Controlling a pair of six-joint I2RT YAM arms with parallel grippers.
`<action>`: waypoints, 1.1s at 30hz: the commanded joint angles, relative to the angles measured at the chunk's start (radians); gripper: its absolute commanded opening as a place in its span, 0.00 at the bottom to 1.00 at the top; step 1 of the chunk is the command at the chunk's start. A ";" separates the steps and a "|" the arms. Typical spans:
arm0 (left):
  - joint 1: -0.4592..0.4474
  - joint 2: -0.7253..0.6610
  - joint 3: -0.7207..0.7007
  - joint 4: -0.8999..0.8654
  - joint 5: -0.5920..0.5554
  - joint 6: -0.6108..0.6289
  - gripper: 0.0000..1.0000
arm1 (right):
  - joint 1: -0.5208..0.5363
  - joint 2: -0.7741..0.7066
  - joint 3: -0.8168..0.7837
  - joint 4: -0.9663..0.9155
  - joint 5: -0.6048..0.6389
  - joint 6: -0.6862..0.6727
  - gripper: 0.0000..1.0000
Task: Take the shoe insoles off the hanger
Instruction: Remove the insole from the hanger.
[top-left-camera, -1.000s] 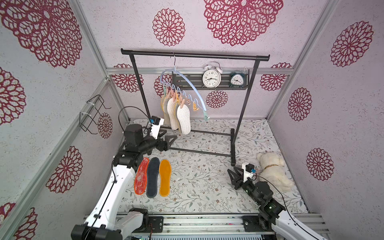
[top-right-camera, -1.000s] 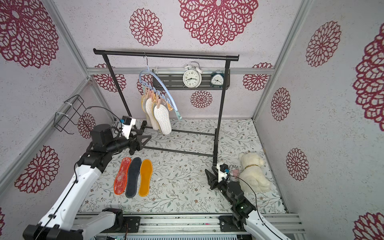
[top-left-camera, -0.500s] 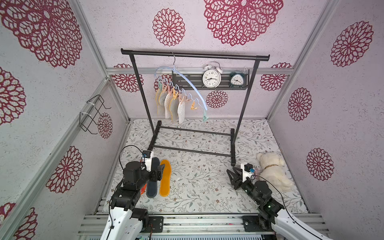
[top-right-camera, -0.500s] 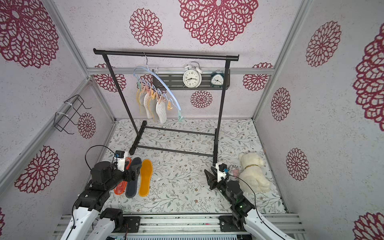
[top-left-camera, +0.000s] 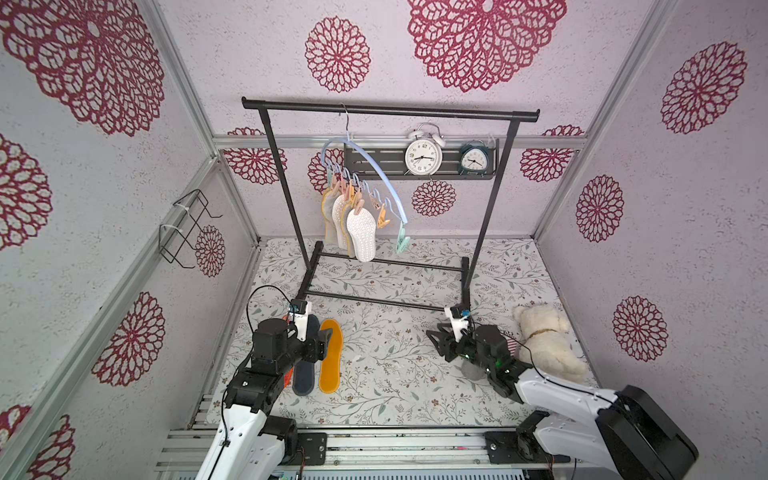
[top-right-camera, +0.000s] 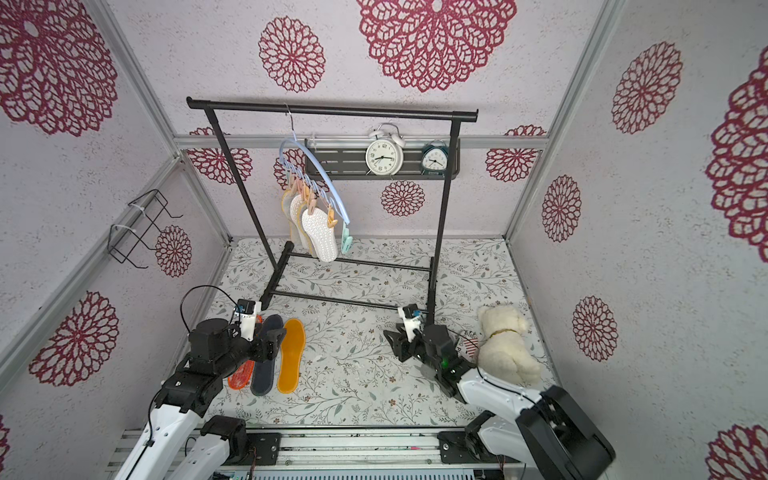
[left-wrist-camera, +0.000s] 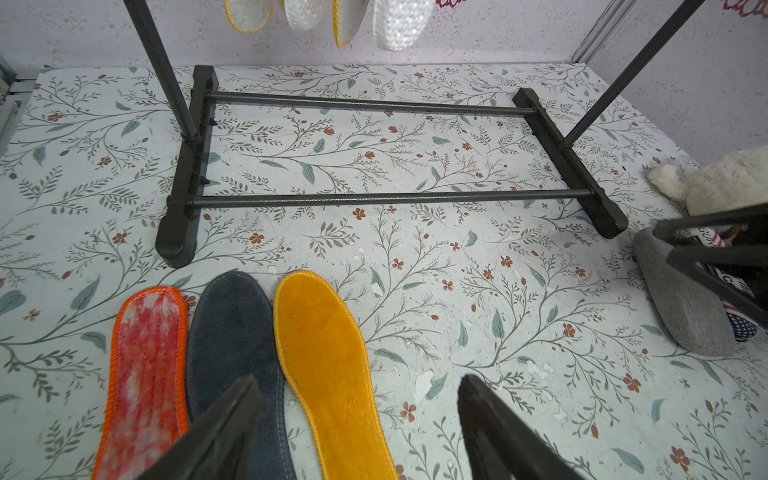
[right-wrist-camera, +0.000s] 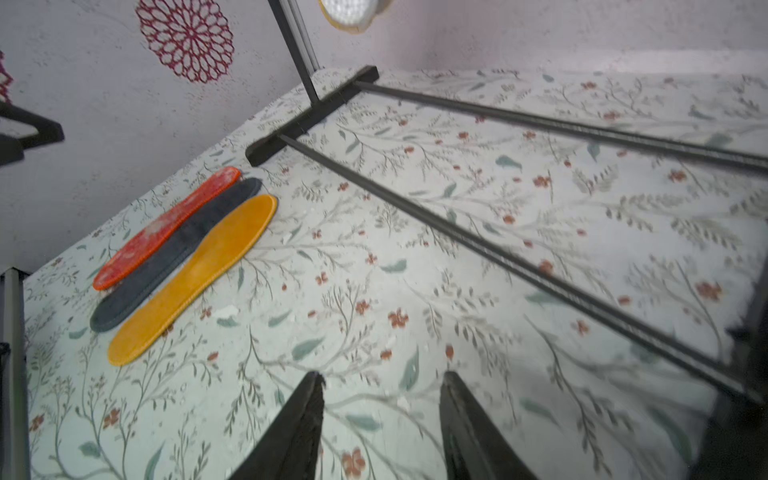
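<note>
Left gripper (left-wrist-camera: 358, 380): the two black wedge-shaped fingers (left-wrist-camera: 224, 424) stood wide apart, holding nothing. Three flat foot-shaped pads lay side by side on the floral mat (left-wrist-camera: 415, 145) directly under and ahead of these fingers:
- orange-red insole (left-wrist-camera: 145, 365), mottled, with a stitched orange rim, outside the gap;
- dark grey insole (left-wrist-camera: 232, 328), napped, its heel end passing under one finger;
- mustard-yellow insole (left-wrist-camera: 320, 353), plush with a corded edge, showing in the gap between the fingers.

Hanging insoles (top-left-camera: 360, 232): a cluster with pale, dot-textured backs and yellow edges, clipped by pastel pegs to the pale blue arched hanger (top-left-camera: 374, 170). They hung well above and beyond the left fingers. The hanger's metal hook sat on the black garment rack (top-left-camera: 390, 111).

Right gripper (right-wrist-camera: 383, 376): fingers moderately apart and empty, with bare mat between them. The three laid pads were well apart from it. A grey felt roll (left-wrist-camera: 685, 303) and a cream plush toy (top-left-camera: 544, 340) lay close behind it.
</note>
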 joint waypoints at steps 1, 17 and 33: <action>-0.011 -0.010 0.014 0.002 -0.010 -0.002 0.79 | -0.004 0.131 0.173 0.112 -0.099 -0.067 0.52; -0.063 -0.042 0.014 -0.017 -0.055 0.008 0.79 | -0.040 0.751 1.003 0.138 -0.247 -0.099 0.60; -0.106 -0.042 0.018 -0.026 -0.069 0.003 0.79 | -0.036 0.887 1.276 0.152 -0.305 -0.070 0.72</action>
